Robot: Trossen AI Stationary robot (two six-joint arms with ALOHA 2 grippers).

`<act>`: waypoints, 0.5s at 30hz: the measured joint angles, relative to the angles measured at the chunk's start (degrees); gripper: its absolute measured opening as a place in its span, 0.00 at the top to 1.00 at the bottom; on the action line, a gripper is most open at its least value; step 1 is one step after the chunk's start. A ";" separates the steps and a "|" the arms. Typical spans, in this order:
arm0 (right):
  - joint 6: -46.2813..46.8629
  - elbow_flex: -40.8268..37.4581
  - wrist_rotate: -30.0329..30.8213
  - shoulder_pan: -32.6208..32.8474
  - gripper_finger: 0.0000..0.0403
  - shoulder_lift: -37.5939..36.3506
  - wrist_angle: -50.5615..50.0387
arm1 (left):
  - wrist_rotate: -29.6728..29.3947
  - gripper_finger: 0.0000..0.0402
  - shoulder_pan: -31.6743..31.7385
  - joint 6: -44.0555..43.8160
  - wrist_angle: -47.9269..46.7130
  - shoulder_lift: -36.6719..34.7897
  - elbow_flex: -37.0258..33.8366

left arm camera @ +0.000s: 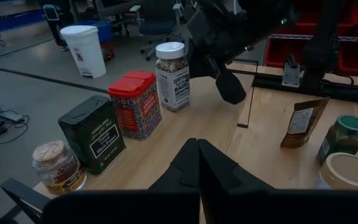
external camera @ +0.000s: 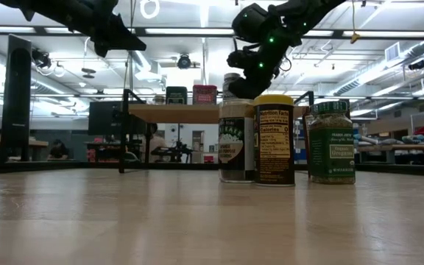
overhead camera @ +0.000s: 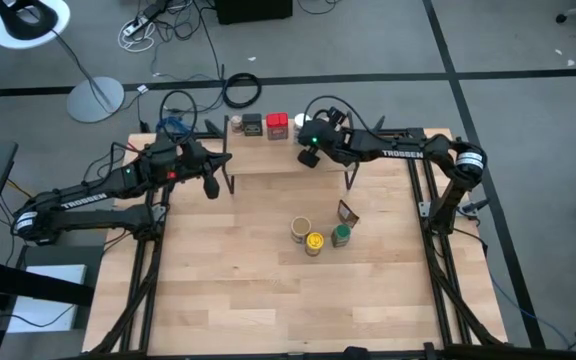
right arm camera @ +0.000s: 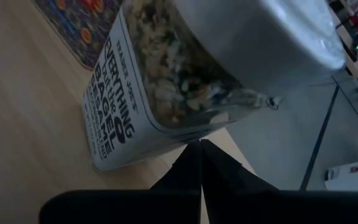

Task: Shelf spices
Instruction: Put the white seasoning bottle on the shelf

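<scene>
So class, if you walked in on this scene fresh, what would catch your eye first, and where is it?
The row of spices on the shelf at the table's far edge: a tan-capped jar, dark tin, red tin and white-lidded jar. The right hand hangs shut just beside that jar. Mid-table, four more wait in a cluster, including a yellow-lidded jar and a green jar.

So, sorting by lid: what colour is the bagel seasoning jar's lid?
White, clearest in the left wrist view: bagel seasoning jar.
</scene>
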 joint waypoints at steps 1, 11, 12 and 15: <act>-0.40 0.00 -0.04 0.03 1.00 0.00 0.33 | 0.04 1.00 0.00 0.16 0.00 0.00 0.00; -2.11 0.00 -0.14 0.02 1.00 0.00 2.74 | 0.09 1.00 0.00 0.33 0.00 0.00 0.00; -1.87 0.00 0.01 0.02 1.00 0.00 2.67 | 0.09 1.00 0.01 0.33 0.00 0.00 0.00; 0.48 0.00 1.95 1.13 1.00 0.00 0.95 | 0.10 1.00 0.00 0.33 -0.02 0.00 0.00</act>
